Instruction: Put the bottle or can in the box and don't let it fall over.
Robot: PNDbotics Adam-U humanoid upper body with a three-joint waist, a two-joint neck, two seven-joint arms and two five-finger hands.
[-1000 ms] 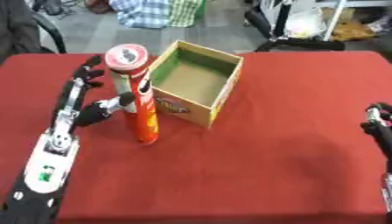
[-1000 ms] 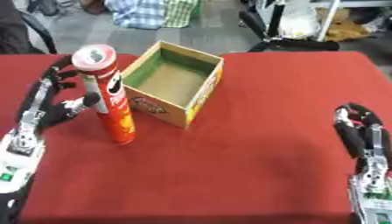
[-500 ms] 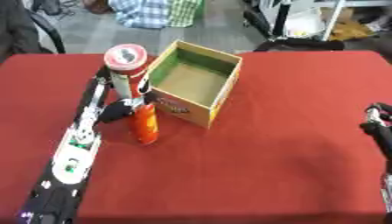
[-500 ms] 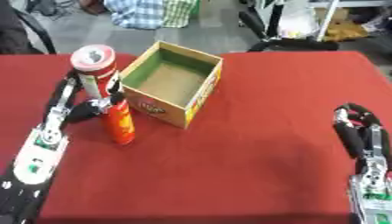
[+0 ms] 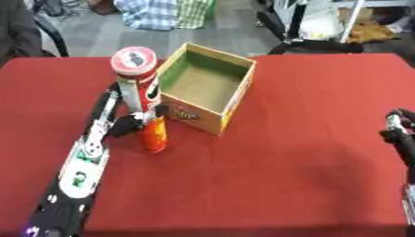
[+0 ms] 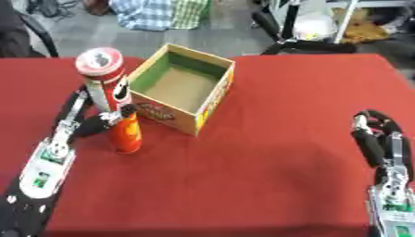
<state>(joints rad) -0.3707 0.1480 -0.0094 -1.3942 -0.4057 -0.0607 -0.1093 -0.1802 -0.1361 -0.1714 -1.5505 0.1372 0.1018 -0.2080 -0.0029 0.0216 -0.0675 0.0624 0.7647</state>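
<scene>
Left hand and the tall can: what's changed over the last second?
The left hand has moved in from beside the tall can and closed round its middle. The can stands upright on the red table, left of the box, unmoved. The right hand stays idle at the right edge.

Left arm: stretched from 7 o'clock up toward 12.
Left hand (image 5: 129,124): fingers and thumb curled around the can (image 5: 146,106).
Right hand (image 6: 374,136): idle at 4 o'clock, fingers up, relaxed.
</scene>
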